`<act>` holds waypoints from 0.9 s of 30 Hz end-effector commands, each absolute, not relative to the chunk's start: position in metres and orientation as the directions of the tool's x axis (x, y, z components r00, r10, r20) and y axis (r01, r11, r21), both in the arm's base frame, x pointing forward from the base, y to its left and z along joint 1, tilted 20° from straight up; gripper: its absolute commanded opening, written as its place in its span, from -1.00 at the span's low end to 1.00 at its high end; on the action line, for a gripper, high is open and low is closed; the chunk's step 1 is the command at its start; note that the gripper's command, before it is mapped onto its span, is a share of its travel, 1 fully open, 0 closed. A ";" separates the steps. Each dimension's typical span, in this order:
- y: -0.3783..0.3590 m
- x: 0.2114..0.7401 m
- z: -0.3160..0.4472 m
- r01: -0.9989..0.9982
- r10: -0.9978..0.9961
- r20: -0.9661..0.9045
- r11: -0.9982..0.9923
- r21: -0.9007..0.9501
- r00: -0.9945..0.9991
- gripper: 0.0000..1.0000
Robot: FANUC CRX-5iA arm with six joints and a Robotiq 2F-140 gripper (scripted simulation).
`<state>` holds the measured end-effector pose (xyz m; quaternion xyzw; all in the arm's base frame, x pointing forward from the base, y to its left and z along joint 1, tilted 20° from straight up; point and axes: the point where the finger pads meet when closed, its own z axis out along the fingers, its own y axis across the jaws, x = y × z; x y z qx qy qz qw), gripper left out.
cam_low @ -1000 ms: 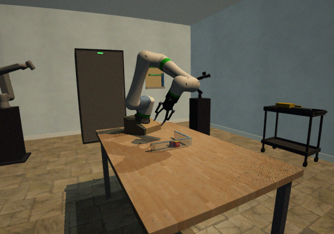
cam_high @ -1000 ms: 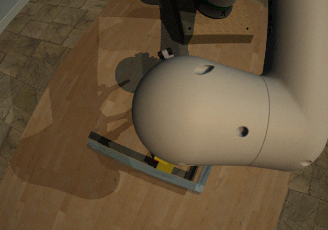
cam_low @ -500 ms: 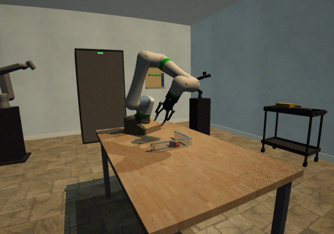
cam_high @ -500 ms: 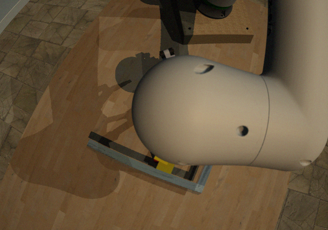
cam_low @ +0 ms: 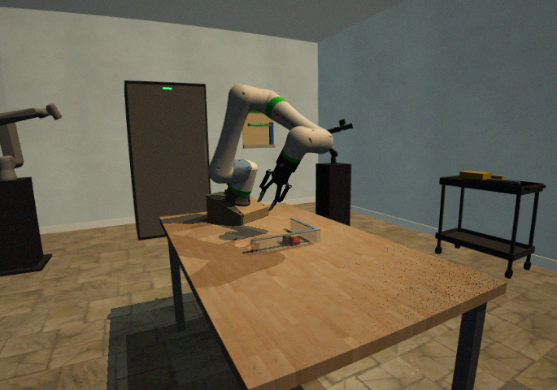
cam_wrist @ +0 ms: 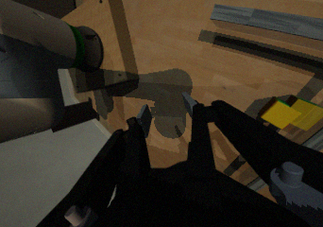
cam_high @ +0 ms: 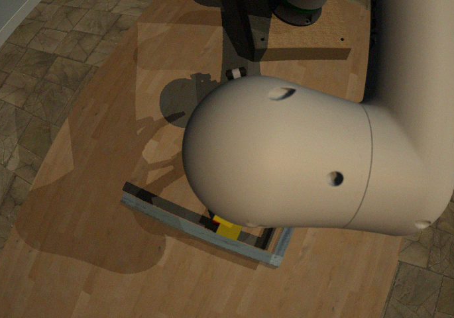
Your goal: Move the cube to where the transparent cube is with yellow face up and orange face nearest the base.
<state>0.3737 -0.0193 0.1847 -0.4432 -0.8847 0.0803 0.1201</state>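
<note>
The cube (cam_high: 228, 229) (cam_low: 293, 239) (cam_wrist: 280, 114) lies on the table with its yellow face up, in the inner corner of an L-shaped grey fence (cam_high: 182, 222) (cam_low: 307, 224) (cam_wrist: 273, 20). In the wrist view a fainter yellow square, the transparent cube (cam_wrist: 311, 113), overlaps it on the right. My gripper (cam_low: 273, 198) (cam_wrist: 166, 105) hangs in the air above the table between the robot's base and the fence, well away from the cube. Its fingers stand partly apart with only bare table showing between them. In the top view the arm's big elbow (cam_high: 280, 154) hides most of the gripper and part of the cube.
The wooden table (cam_high: 84, 224) (cam_low: 334, 294) carries the robot's wooden base block (cam_high: 309, 41) (cam_low: 237, 212) at its far end. Off the table stand a second arm on a pedestal (cam_low: 11, 220), a dark pedestal (cam_low: 332, 190) and a black trolley (cam_low: 490, 211).
</note>
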 end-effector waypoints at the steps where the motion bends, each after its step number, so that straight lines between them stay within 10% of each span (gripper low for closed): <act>1: -0.019 0.375 0.184 0.784 0.822 0.132 0.568 -0.249 -0.553 -0.17; 27: -0.014 0.388 0.179 0.954 0.982 0.029 0.187 -0.235 -0.185 -0.17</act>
